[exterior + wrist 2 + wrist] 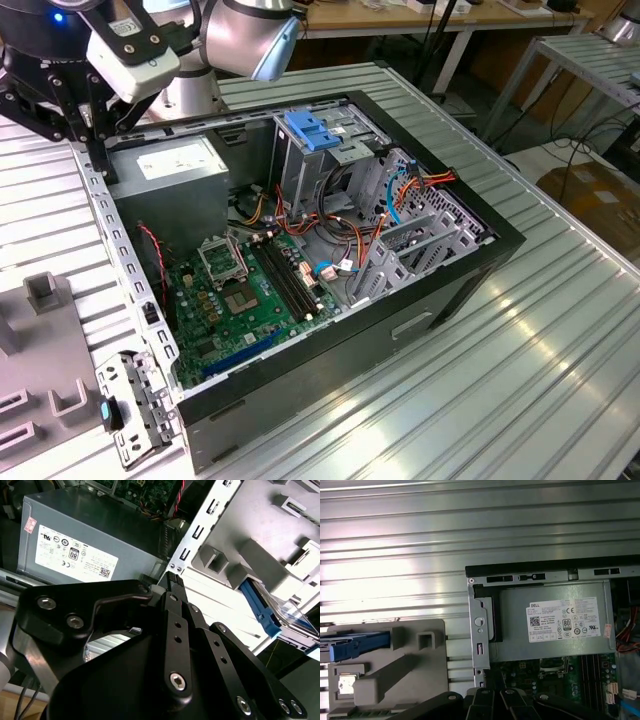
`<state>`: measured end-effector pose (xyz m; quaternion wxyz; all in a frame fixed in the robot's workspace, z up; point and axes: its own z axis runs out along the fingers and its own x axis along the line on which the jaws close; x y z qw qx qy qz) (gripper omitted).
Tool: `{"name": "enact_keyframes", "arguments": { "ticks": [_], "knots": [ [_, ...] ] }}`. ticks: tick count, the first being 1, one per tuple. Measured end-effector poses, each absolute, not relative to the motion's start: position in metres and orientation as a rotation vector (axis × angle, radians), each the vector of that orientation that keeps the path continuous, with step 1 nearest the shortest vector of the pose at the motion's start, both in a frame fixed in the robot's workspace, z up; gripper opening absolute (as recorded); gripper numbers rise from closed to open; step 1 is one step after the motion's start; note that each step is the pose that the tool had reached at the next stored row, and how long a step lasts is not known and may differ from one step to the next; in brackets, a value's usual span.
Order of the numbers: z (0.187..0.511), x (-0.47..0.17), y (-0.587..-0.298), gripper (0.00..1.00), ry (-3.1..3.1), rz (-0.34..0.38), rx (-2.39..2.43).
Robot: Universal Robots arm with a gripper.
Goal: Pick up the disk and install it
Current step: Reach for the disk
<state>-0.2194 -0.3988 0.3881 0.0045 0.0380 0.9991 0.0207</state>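
Blue-framed flat disk (360, 645) at blocky grey fixture (420, 672), ribbed metal table (470, 540).

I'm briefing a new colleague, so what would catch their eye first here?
The open computer case on the ribbed metal table dominates the exterior view, its green motherboard bare and a light-blue bracket atop the drive cage. In both wrist views the disk, framed in bright blue, rests on a grey holder beside the case.

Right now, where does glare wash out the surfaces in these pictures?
First wrist view: glare whitens the ribbed table near the disk. Second wrist view: the table burns white too. Exterior view: mild sheen on the table, computer case evenly lit.
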Motion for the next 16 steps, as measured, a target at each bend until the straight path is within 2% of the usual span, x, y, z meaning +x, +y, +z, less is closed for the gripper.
{"name": "enact_keyframes", "arguments": {
  "ticks": [16],
  "knots": [
    [0.3872, -0.2281, -0.3988, 0.11, 3.133, 0.065, 0.119]
  ]
}}
